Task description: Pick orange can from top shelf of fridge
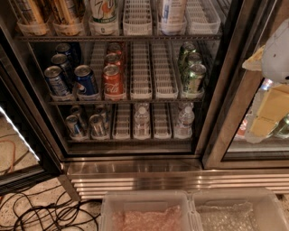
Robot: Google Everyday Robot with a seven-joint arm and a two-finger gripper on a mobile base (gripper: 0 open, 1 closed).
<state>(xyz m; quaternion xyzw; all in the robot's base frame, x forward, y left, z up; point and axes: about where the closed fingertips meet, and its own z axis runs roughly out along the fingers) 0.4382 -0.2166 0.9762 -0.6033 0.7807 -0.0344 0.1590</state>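
Approach step: my gripper (271, 110) hangs at right, well apart from the orange can (67, 13) on the top shelf (135, 38); it is open. Next: reach up-left.

We see short blue aluminium cans (86, 81) at ten o'clock, a short red Coca-Cola can (112, 81) just beside them at their three o'clock, and green metal cans (195, 77) towards two o'clock. Clear plastic water bottles (141, 121) stand near centre. Black cables (40, 212) sprawl at eight o'clock; two translucent plastic bins (135, 195) sit side by side at six o'clock
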